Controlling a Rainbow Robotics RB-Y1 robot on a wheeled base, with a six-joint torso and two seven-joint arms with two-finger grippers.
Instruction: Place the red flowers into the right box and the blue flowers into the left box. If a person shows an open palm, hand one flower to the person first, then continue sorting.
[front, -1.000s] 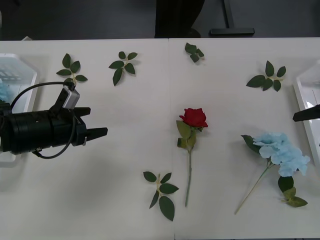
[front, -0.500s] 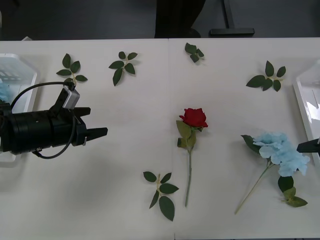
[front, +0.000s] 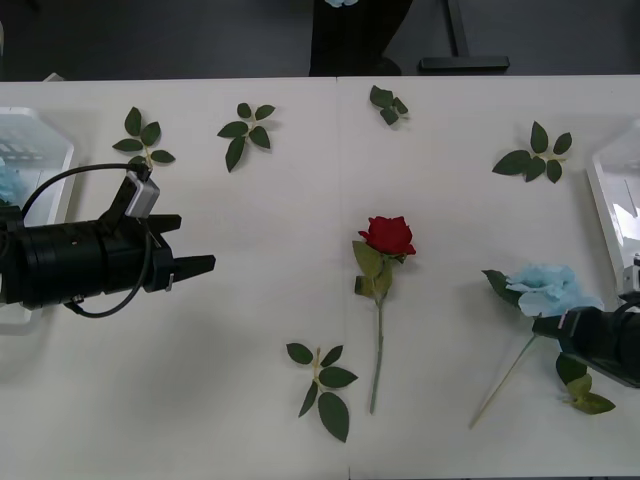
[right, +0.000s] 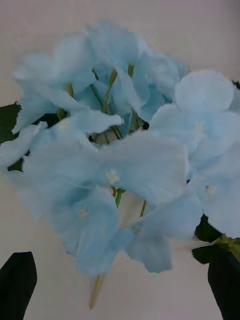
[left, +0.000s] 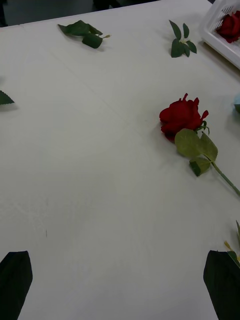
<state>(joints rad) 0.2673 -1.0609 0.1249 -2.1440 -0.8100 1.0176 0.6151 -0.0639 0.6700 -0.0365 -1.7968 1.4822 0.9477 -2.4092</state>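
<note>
At the right edge of the table (front: 250, 350), the right gripper (front: 560, 327) has come in low over the blue hydrangea (front: 545, 287), where a moment ago only its tip showed. Its black fingers (right: 17, 280) are spread wide, with the bloom between them. The left gripper (front: 195, 250) stays put on the left, fingers wide too, beside the left box (front: 50, 135). The red rose (front: 388, 235) lies in the middle, unmoved. The right box (front: 603, 190) sits far right.

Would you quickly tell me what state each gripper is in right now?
Left gripper: open, holding nothing, beside the left box.
Right gripper: open, holding nothing, over the blue flower.
</note>
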